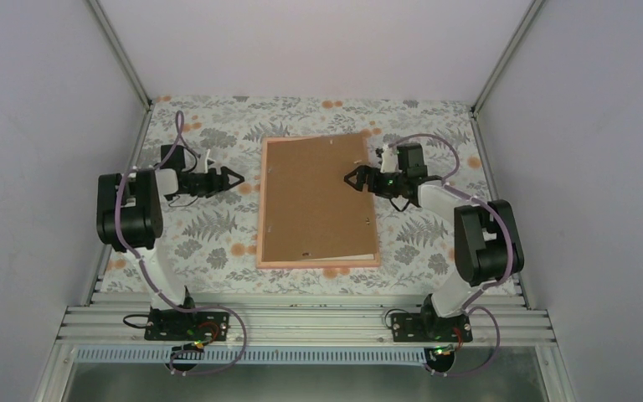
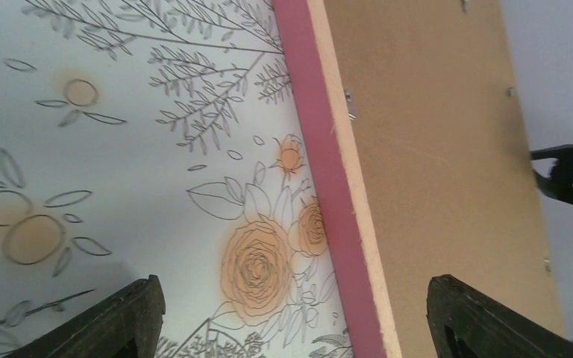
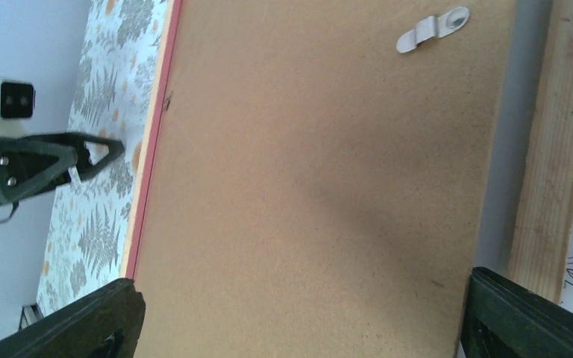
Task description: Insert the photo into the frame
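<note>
Both sets of fingers released, holding nothing. L fingers [image 1: 230,178] over counter [image 1: 201,239], just left of frame [image 1: 318,263]; R fingers [image 1: 358,177] over brown backing board [image 1: 314,197], right edge. Frame face-down mid-pic w/ board on top.

The frame [image 1: 318,263] lies flat mid-table with the board [image 1: 314,197] filling it, so the centre is blocked low down and open above. Bare cloth [image 1: 209,243] runs along both long sides, the left strip wider. The left gripper [image 1: 239,177] hangs there with its jaws spread, near the frame's rail but apart from it. The right gripper [image 1: 348,177], jaws wide, sits over the board's right edge. Small metal clips [image 3: 433,28] stick up from the board near its edges. Walls [image 1: 42,126] close in the left, right and far sides.
</note>
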